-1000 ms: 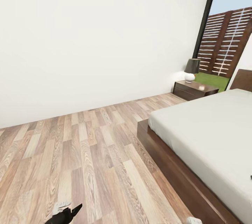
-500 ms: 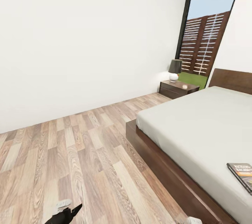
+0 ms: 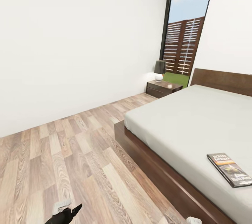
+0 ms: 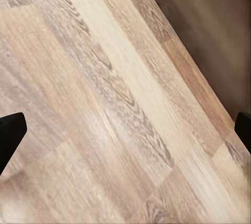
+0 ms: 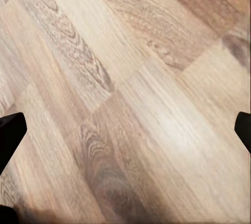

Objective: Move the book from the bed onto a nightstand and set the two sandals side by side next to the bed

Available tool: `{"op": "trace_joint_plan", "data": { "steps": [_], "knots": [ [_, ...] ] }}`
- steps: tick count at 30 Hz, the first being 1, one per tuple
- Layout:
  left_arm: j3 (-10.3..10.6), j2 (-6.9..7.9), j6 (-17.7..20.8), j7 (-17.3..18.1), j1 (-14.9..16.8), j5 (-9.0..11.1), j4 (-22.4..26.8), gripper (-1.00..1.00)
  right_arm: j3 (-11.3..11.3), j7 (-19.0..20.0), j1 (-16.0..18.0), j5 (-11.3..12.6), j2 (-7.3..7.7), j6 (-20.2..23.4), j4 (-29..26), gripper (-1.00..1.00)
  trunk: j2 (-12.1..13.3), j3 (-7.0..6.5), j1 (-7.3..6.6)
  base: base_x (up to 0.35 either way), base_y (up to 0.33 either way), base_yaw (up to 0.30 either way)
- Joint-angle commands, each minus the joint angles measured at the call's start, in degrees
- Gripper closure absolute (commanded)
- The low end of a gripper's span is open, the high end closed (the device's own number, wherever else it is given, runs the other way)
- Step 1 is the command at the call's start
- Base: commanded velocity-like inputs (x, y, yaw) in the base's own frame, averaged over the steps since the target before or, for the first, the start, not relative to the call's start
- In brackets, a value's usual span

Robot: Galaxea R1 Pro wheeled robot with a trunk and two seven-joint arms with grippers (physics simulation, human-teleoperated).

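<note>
Approaching the bed, book in sight, nothing in hand

Nearest, the left gripper (image 4: 125,130) hangs over bare plank floor (image 3: 70,154) with its dark fingertips wide apart and nothing between them; the right gripper (image 5: 125,130) is likewise spread and empty over the planks. Beyond, the bed (image 3: 147,157) runs away to the right, and the book (image 3: 229,169) lies flat on the pale mattress near its close edge, well apart from either arm. Farther off, by the headboard and window, stands the nightstand (image 3: 163,88) carrying a small lamp (image 3: 160,70). I judge this the approach step: the base should roll closer to the bedside so one arm can reach the book
</note>
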State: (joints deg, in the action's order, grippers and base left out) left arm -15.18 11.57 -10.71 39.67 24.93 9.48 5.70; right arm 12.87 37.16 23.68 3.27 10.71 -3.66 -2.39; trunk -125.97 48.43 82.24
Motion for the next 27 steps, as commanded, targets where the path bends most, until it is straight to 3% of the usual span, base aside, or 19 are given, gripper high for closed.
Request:
{"op": "trace_joint_plan", "data": {
  "steps": [1, 27],
  "knots": [
    [0.17, 0.03, -0.1, 0.24, 0.03, 0.45, -0.08, -1.0, -0.13, 0.19, 0.06, 0.33, 0.01, -0.15, 0.1, -1.0, -0.02, 0.01, -0.01, 0.0, 0.0, -0.253],
    [0.2, 0.03, -0.12, 0.24, 0.03, 0.45, -0.08, -1.0, -0.13, 0.19, 0.05, 0.33, 0.01, -0.13, 0.1, -1.0, -0.02, -1.15, -0.01, 0.0, 0.0, -0.253]
  ]
}}
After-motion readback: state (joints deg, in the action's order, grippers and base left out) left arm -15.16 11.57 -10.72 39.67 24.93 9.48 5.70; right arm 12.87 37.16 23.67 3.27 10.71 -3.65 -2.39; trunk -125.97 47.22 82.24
